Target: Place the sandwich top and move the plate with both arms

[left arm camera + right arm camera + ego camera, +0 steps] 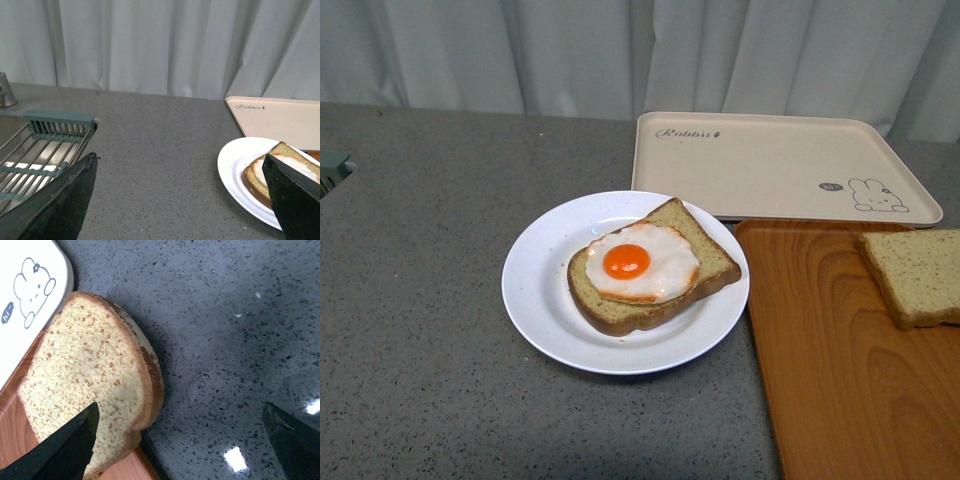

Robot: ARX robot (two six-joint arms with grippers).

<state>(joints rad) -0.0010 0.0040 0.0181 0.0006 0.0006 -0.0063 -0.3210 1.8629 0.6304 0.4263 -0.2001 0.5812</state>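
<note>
Item, step one, pickup pending: we are hovering our right gripper (180, 412), fingers wide and empty, partly over the sandwich top (915, 275) on the wooden tray (840, 390). Left gripper (179, 159) likewise wide, near the plate (535, 300). Next, we judge: centring, closing on crust.

This looks like a home-style kitchen, or a mock-up of one. The counter (420, 380) is grey speckled stone. The left wrist view shows a sink (12, 131) sunk into it, spanned by a wire draining rack (35, 160), with a metal tap base (5, 92) beside it. A pale curtain (570, 50) hangs along the back at 12 o'clock. Tableware and food fit the setting: a white plate (535, 290) holding bread with a fried egg (650, 265) at the centre, a cream rabbit-print tray (770, 165) at 1 o'clock and a wooden tray (840, 380) at 4 o'clock.
</note>
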